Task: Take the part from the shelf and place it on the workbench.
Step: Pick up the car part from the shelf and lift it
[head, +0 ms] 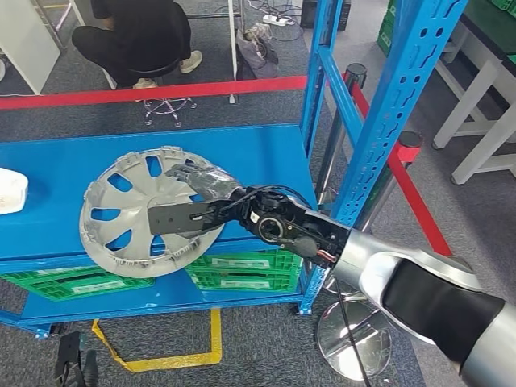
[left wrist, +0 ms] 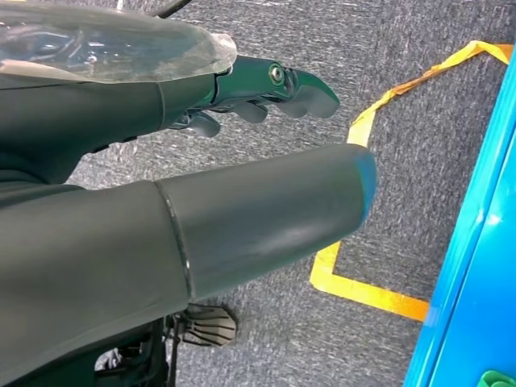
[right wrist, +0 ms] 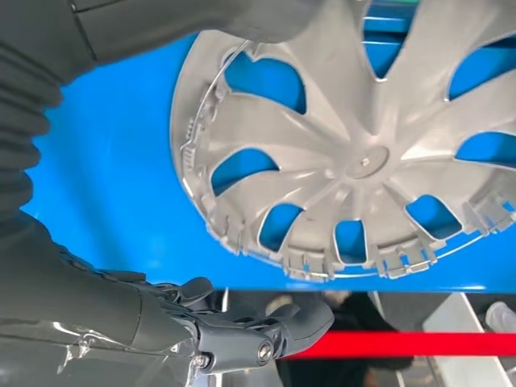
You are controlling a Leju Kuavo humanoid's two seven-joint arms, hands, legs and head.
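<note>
Bright, even indoor light, soft shadows under the hubcap (head: pixel 149 211) — close wrist views blurred, glare on plastic wrap.

Your right arm (head: pixel 365 258) reaches forward and left across the shelf's front edge, its right hand (head: pixel 201 181) stretched out, fingers extended and empty. Your left hand (left wrist: pixel 268 89) hangs toward the floor, fingers straight, holding nothing.

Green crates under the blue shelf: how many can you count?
4: two stacked green crates lower left, two more below the hubcap, beside the upright. More may be hidden.
</note>
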